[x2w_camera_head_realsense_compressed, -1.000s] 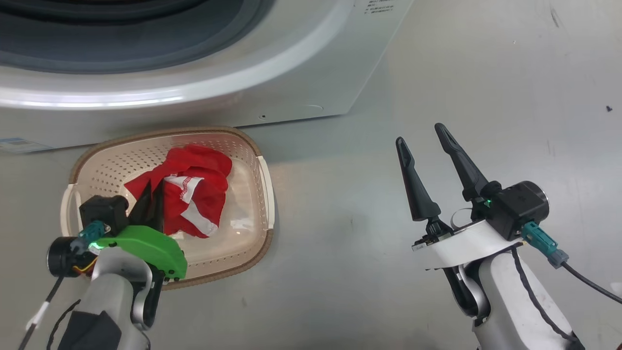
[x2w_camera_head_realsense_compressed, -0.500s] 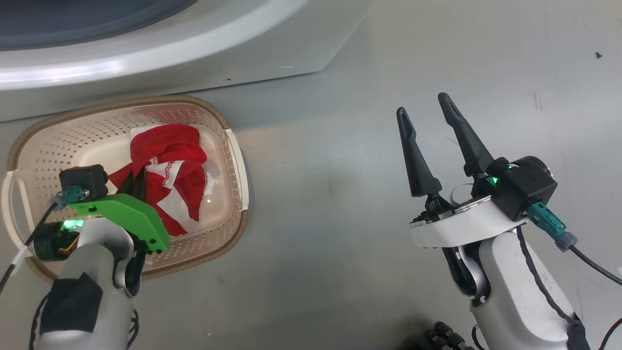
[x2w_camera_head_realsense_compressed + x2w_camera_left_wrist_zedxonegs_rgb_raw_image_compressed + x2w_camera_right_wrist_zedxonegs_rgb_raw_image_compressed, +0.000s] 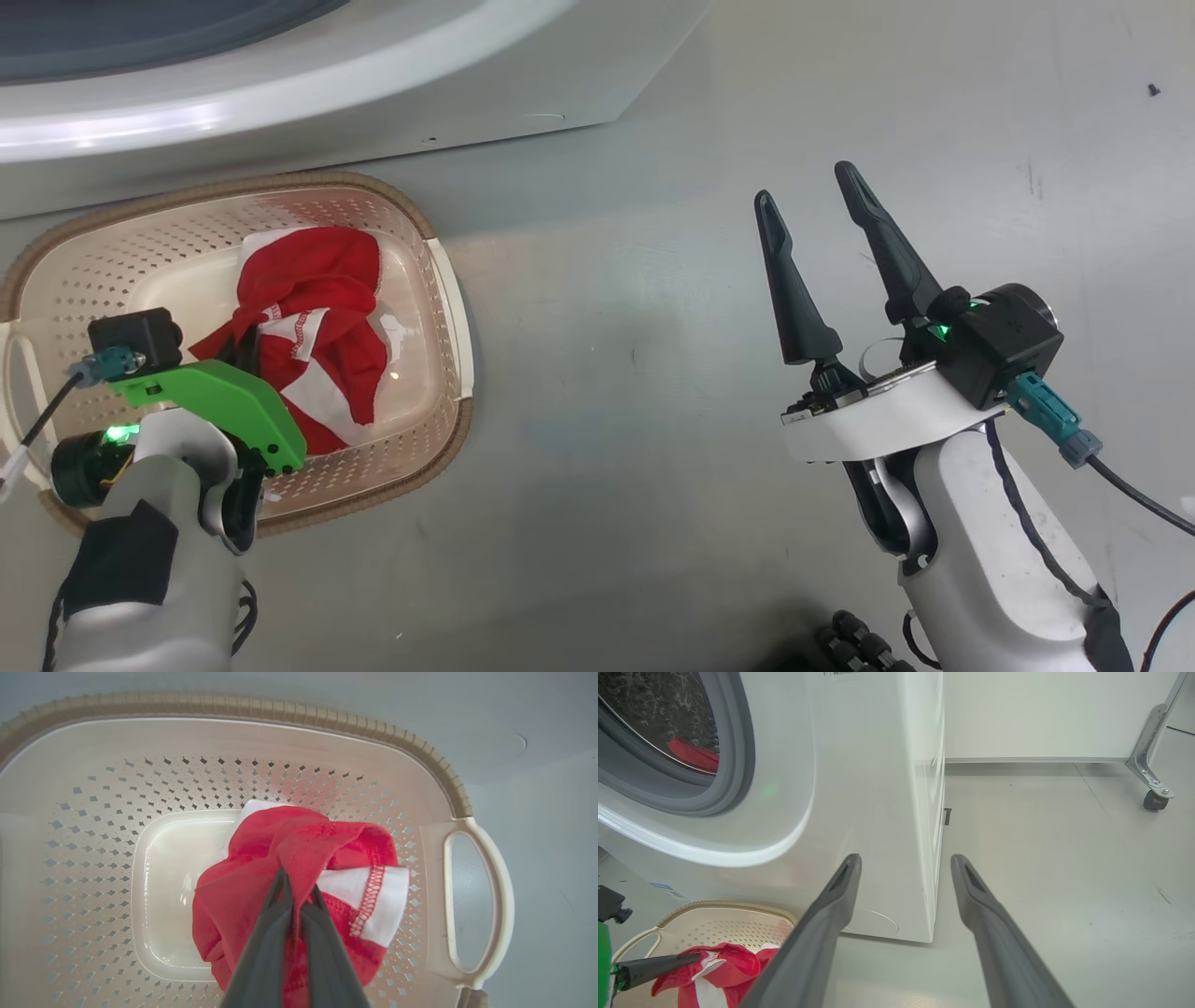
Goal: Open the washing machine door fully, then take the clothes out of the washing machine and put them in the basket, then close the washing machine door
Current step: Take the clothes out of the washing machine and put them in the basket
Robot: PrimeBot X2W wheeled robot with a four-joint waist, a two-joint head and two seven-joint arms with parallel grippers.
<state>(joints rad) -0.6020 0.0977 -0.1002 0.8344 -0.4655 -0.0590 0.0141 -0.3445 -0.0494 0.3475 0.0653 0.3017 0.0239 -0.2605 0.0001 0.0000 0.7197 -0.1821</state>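
The cream basket [image 3: 446, 280] stands on the floor before the white washing machine [image 3: 373, 93]. Red clothes with white trim [image 3: 317, 280] lie bunched inside it. My left gripper [image 3: 247, 353], on its green mount, reaches down into the basket. In the left wrist view it is the left gripper [image 3: 297, 882] shut on a fold of the red clothes [image 3: 289, 833], above the basket [image 3: 280, 711] floor. My right gripper [image 3: 803, 183] hangs open and empty over bare floor to the right. More red cloth [image 3: 691, 756] lies in the drum. The washing machine door is out of view.
Grey floor [image 3: 635, 373] stretches between the basket and my right arm. The right wrist view has the washing machine's corner [image 3: 931, 858] just ahead of the open right gripper [image 3: 906, 858]. A metal leg on a caster [image 3: 1153, 798] stands at the far right wall.
The head camera has shifted, so the basket and the machine sit further left and higher in the picture. My left gripper stays shut on the red cloth. The right gripper stays open.
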